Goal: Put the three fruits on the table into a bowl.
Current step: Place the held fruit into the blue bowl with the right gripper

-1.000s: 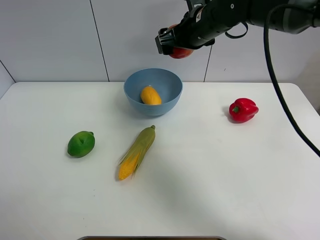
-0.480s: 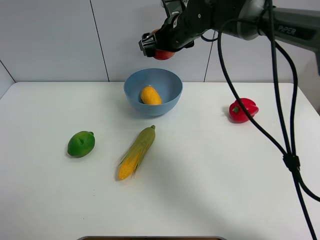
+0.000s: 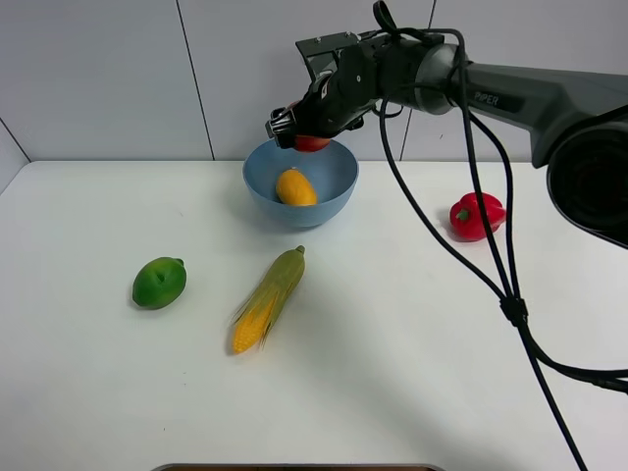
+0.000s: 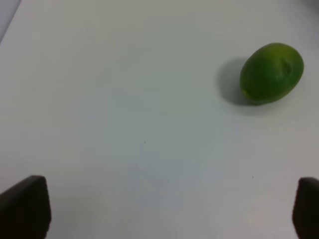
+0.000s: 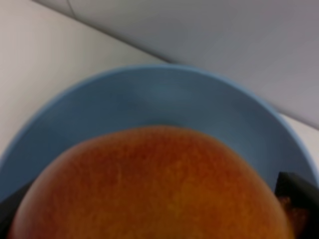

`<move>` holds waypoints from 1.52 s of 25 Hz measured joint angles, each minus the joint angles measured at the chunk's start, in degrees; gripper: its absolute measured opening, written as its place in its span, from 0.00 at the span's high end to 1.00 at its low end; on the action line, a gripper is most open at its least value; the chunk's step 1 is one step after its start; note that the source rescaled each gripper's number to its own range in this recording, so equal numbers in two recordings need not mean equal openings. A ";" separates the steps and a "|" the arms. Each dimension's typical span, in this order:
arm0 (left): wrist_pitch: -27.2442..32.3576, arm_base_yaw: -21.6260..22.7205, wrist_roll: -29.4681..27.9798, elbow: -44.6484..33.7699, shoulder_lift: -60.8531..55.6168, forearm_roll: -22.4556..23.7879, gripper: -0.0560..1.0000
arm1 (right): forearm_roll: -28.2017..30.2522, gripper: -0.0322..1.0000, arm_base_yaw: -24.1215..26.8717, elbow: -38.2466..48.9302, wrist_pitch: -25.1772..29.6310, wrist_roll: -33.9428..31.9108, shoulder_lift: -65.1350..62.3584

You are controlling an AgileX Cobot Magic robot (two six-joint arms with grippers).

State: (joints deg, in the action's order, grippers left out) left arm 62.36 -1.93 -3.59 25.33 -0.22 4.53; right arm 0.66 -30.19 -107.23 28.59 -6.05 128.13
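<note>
Your right gripper (image 3: 300, 132) clamps the round red-orange apple (image 5: 149, 189) over the glossy blue bowl (image 3: 339, 188); your left gripper (image 4: 164, 209) gapes wide.

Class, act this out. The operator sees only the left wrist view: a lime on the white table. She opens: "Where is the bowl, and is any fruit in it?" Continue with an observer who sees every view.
Observer: The bowl stands at the table's far side; the mango lies in it.
Operator: And the apple?
Observer: The right gripper holds the apple over the bowl.
Operator: Anything near my lime?
Observer: A corn cob lies beside it, not touching.
</note>
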 joint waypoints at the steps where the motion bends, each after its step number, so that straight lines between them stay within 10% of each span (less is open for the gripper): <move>1: 0.00 0.00 0.00 0.00 0.00 0.00 0.00 | -0.25 0.17 0.00 0.00 -0.18 0.06 0.75; 38: 0.00 0.00 -0.07 0.00 0.00 0.00 0.00 | -1.25 0.12 0.00 0.00 -7.60 5.47 6.98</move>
State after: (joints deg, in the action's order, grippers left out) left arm 62.36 -1.93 -3.66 25.33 -0.22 4.53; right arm -0.59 -30.19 -107.23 20.99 -0.58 135.11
